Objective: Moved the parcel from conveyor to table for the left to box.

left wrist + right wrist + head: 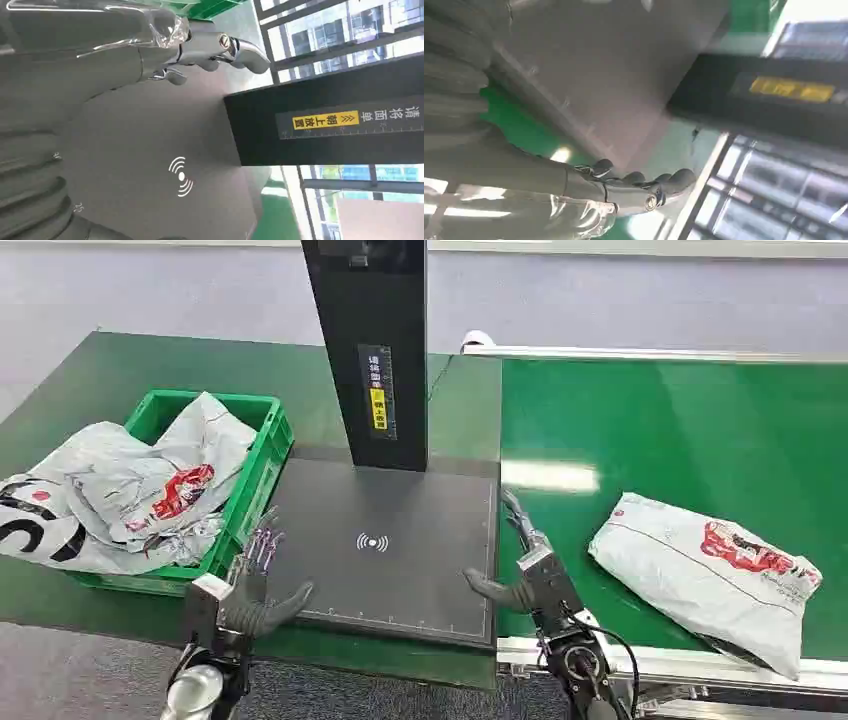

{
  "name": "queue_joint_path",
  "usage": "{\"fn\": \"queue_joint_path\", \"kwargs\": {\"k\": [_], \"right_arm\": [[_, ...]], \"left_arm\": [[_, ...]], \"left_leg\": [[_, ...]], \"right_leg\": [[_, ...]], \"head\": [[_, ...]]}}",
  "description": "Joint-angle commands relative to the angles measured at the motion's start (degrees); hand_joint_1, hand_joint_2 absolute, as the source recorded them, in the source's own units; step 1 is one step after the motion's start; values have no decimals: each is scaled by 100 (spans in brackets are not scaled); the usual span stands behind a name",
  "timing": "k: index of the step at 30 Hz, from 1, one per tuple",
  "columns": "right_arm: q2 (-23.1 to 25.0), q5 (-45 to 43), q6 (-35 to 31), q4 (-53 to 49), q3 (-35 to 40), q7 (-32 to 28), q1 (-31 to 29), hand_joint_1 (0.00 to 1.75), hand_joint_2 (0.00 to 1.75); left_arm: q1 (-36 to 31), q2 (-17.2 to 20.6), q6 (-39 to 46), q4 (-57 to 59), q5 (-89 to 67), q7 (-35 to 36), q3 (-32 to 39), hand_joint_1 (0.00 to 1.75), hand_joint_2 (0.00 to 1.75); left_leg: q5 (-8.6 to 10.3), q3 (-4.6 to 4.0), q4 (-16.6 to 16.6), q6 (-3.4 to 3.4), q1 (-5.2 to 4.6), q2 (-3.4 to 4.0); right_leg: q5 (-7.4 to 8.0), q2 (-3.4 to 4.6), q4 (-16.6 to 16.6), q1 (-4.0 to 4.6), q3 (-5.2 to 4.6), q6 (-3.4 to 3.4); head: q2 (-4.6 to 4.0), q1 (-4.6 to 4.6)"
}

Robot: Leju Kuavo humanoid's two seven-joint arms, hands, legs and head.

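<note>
One parcel lies flat on the green conveyor, well apart from both hands. Several grey mailers are heaped in one green crate and spill over its left rim; exact count unclear. One dark scan pad with one black post sits between crate and conveyor. The left wrist view gives the post's yellow label sharply; the right wrist view blurs it. Left hand hovers at the pad's near left corner, fingers spread, holding nothing. Right hand at the pad's right edge, fingers extended, also holding nothing.
</note>
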Motion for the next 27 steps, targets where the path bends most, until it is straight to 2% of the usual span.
{"fn": "queue_joint_path", "kwargs": {"k": [1, 6, 7, 8, 10, 14, 27], "right_arm": [[-205, 1333, -1950, -668, -904, 948, -39, 0, 175], [-293, 2758, -2346, -823, -1505, 1838, 302, 0, 175], [-282, 2856, -2336, -848, -1556, 1866, 336, 0, 175], [-283, 3297, -2101, -824, -1658, 2306, 382, 0, 175], [-308, 3870, -1971, -811, -1728, 2663, 468, 0, 175], [-209, 4369, -1429, -939, -1971, 3111, 604, 0, 175], [-199, 4865, -352, -592, -2150, 3665, 671, 0, 175]], "left_arm": [[205, -45, -17, -335, -1, 235, 224, 0, 175], [291, -72, 0, -299, -21, 244, 246, 0, 175], [293, -78, 2, -301, -25, 245, 248, 0, 175], [290, -89, 11, -288, -64, 268, 243, 0, 175], [292, -114, 17, -285, -96, 288, 241, 0, 175], [307, -153, 31, -281, -177, 347, 275, 0, 175], [154, -218, 62, -76, -358, 443, 263, 0, 175]], "left_leg": [[3, -8, 1, 4, -3, -11], [5, 1, -9, 5, -2, -21], [5, 6, -10, 3, -3, -27], [5, 7, -11, 3, -2, -25], [1, 5, -6, 2, -1, -16], [0, 3, -5, 3, -1, -16], [-1, 3, -5, 3, -1, -7]], "right_leg": [[2, -1, -1, -4, -5, 4], [3, -8, -14, -3, 8, 5], [-2, -19, -11, -4, 13, 3], [0, -16, -14, -4, 14, 3], [-1, -7, -9, -3, 8, 2], [0, -7, -7, -3, 6, 1], [2, 1, -6, -3, 4, 1]], "head": [[0, 2], [0, 0], [0, 2], [0, 2], [0, 0], [0, -2], [0, 0]]}}
